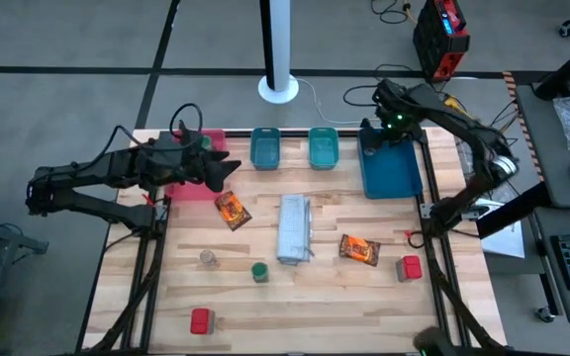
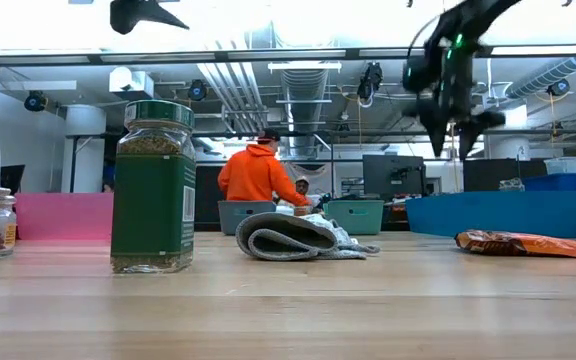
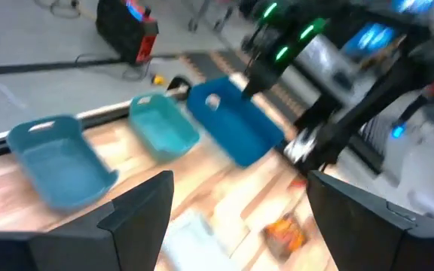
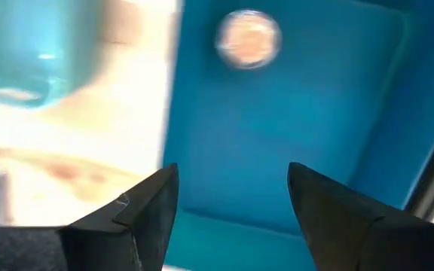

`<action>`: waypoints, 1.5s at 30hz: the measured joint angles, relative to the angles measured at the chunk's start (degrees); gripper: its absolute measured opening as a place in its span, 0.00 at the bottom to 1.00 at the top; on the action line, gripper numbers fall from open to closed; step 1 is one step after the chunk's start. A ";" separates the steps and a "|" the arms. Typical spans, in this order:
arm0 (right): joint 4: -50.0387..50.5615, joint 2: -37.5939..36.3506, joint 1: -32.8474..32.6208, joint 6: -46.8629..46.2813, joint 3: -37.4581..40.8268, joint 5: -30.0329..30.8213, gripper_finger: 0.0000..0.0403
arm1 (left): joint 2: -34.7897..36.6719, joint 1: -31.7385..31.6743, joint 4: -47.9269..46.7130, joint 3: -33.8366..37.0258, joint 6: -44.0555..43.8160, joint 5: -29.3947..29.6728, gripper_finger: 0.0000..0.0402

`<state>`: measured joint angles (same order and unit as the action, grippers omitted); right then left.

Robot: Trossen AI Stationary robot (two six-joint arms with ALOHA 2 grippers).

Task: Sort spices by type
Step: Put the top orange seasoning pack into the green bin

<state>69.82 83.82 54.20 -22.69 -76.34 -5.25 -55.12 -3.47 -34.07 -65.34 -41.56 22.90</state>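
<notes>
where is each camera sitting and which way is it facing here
High view: above the table, looking steeply down at a slant; both arms show, left end effector over the pink tray, right end effector over the blue tray.
Low view: at table-top height, looking level past the green-lidded jar; the right end effector hangs from above.
Left wrist view: looks past its own open fingers at the trays.
Right wrist view: looks down past its open fingers into the blue tray.
Shared: a pale-lidded jar in the blue tray shows in both wrist views.

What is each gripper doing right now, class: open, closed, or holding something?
Left gripper: open, empty, above the pink tray.
Right gripper: open, empty, above the blue tray; a pale-lidded jar lies inside.
</notes>
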 joint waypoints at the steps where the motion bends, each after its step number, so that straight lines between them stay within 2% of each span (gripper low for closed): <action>1: 0.00 -1.90 -1.25 -0.71 0.00 -0.16 0.59 | -0.14 -0.02 -2.33 -0.42 0.60 -0.14 0.72; 5: -0.07 -8.66 -7.86 -5.54 0.00 -0.15 0.56 | -0.48 -0.02 -9.96 -1.77 3.59 -3.80 0.72; 12: -0.23 -17.34 -21.51 -17.47 0.00 1.05 0.52 | -2.55 -0.02 -13.79 -3.81 9.20 -14.79 0.72; 18: -3.05 -19.26 -32.95 -22.27 0.02 6.73 0.49 | -7.73 -0.02 -18.72 -6.35 24.24 -22.71 0.72; 24: -6.90 -18.14 -40.67 -25.21 0.04 6.83 0.45 | -13.92 -0.02 -27.62 -8.27 38.13 -27.27 0.72; 31: -7.16 -15.45 -45.63 -27.90 0.04 9.47 0.39 | -20.67 -0.25 -31.60 -6.87 53.62 -28.50 0.72; 36: -7.17 -13.13 -47.07 -28.18 0.06 10.50 0.34 | -25.25 -1.93 -31.49 -3.24 62.01 -28.27 0.71; 42: -7.17 -10.97 -48.64 -28.34 0.07 10.73 0.30 | -28.66 -5.22 -30.46 0.94 68.39 -27.92 0.66; 45: -7.18 -10.61 -49.18 -28.34 0.07 12.02 0.28 | -29.22 -6.89 -26.74 2.63 69.98 -27.89 0.63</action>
<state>62.64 73.20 5.01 -51.03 -76.27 6.78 -84.34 -10.35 -60.81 -62.71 28.42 -4.99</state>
